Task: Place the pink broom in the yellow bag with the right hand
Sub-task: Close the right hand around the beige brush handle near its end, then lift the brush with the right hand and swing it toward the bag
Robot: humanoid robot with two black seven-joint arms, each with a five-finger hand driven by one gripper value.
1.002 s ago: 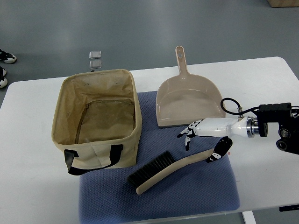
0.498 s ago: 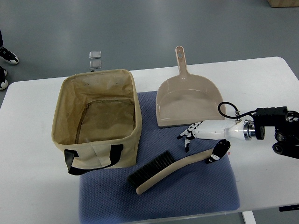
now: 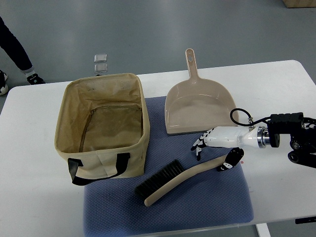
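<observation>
Far left, top edge: a person's leg and shoe (image 3: 30, 76) on the floor, cut off by the frame. No left arm in view.

Yellow bag (image 3: 102, 129) stands open-mouthed on the left half of the white desk (image 3: 276, 94), its right side overlapping the blue mat (image 3: 197, 207). Black strap handle hangs down the near wall. Interior looks empty; the bottom is dim and hard to read.

Two small clear blocks (image 3: 100, 62) on the floor at 12 o'clock from the bag; cannot tell what they are.

Broom (image 3: 182, 177) lies flat on the mat, at 5 o'clock from the bag and apart from it. It reads more beige than pink here. Long axis runs from 8 o'clock (black bristle head, low left) to 2 o'clock (handle tip, upper right).

Matching dustpan (image 3: 197, 108) sits at 12 o'clock from the broom, handle pointing away from the robot.

Right hand (image 3: 217, 150) comes in from the right edge, over the handle end. Fingers (image 3: 200, 144) are loosely spread at 12 o'clock of the handle, the thumb at 3 o'clock of its tip; nothing gripped. Whether the thumb touches the handle I cannot tell.

Judgement: the handle lies just at 6 o'clock of the palm, so closing calls for a small drop. Only this hand is near.
</observation>
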